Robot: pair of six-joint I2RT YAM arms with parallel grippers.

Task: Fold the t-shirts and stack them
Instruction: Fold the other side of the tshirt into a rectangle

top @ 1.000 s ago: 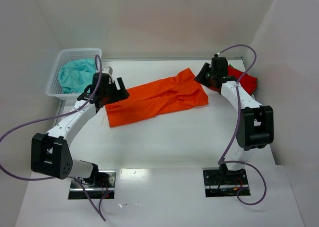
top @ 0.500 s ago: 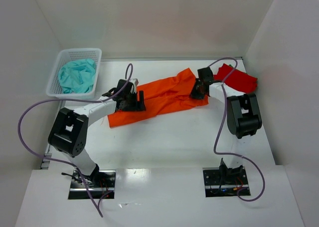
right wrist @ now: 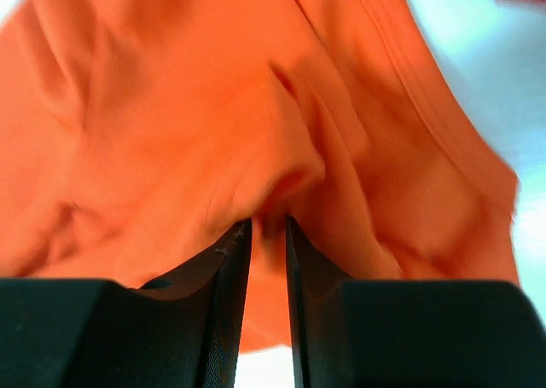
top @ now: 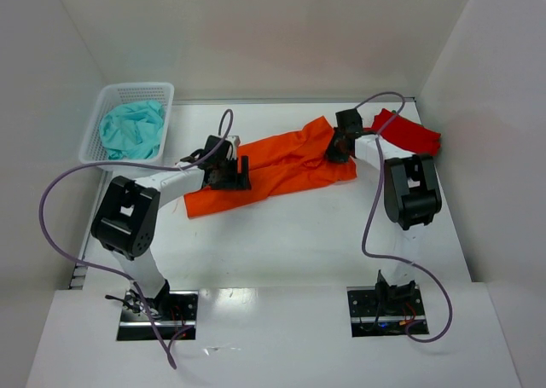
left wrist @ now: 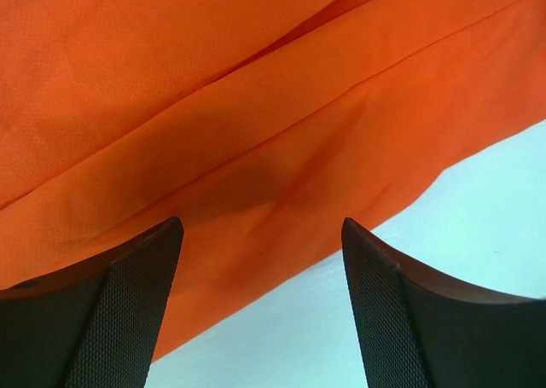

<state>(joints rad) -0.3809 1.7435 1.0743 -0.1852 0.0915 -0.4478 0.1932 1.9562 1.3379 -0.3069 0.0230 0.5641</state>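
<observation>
Both arms have come down onto the orange t-shirt [top: 277, 168] since a second ago. The left fingers [top: 236, 173], then raised at the shirt's left end, now sit over its near-left part. The right fingers [top: 340, 147], then raised beside the red t-shirt [top: 411, 133], now sit on the orange shirt's right part. Over the last half second neither set has shifted much, and the shirt's outline is much as it was. In the left wrist view the left fingers [left wrist: 145, 294] stand wide apart, released, with the shirt's near hem running slantwise between them and the white surface [left wrist: 461, 269] showing beyond it; contact with the cloth cannot be told. In the right wrist view the right fingers [right wrist: 229, 269] are nearly together, pinching a raised ridge of orange cloth between their tips. The orange t-shirt lies flat and slantwise across the far half of the surface, its left end nearer the arm bases than its right. The red t-shirt lies crumpled in the far right corner, close to the right wall and near the orange one, with the right arm crossing between them. A white mesh basket [top: 136, 87] holding a teal cloth [top: 132, 128] stands in the far left corner by the left wall, apart from the orange shirt. Bare surface [top: 290, 243] spans the near half between the shirt and the arm bases. The left elbow sits at the surface's left edge and the right elbow close to the right wall.
</observation>
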